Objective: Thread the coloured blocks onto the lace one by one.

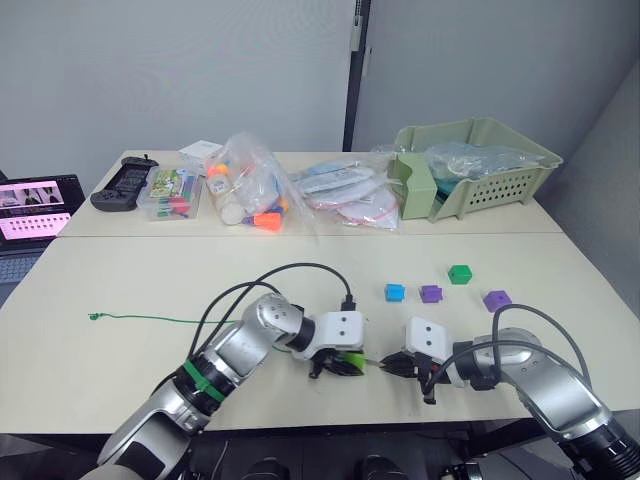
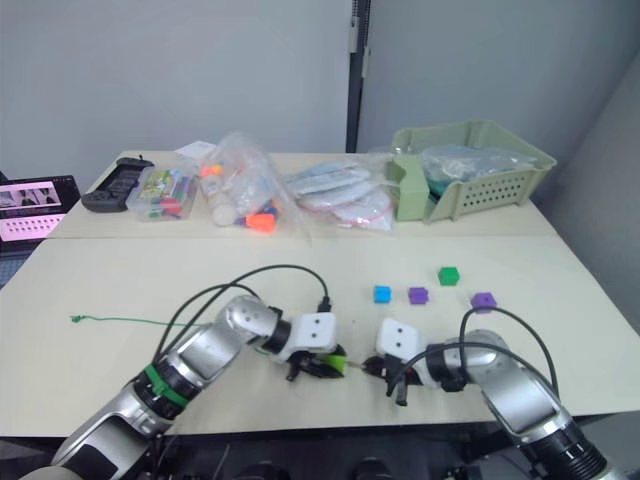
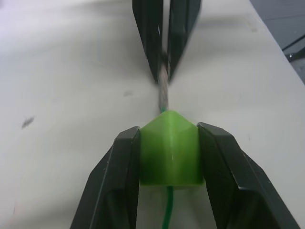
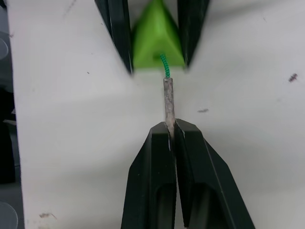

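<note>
Left jaws clamping lime block [image 3: 169,149], lace [image 4: 165,64] threaded through, pale tip [image 4: 168,102] pinched in right jaws.

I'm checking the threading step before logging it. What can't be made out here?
- Head views: the lime block sits mostly hidden inside the left hand.
- Head views: the lace vanishes under the left arm.
- Left wrist view: the lace tip in the right hand is blurred.

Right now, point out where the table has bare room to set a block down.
Free: the near table between the lace and front edge; also between the blue block and the bags. Crowded: the back row around the basket, and between both pincers.
</note>
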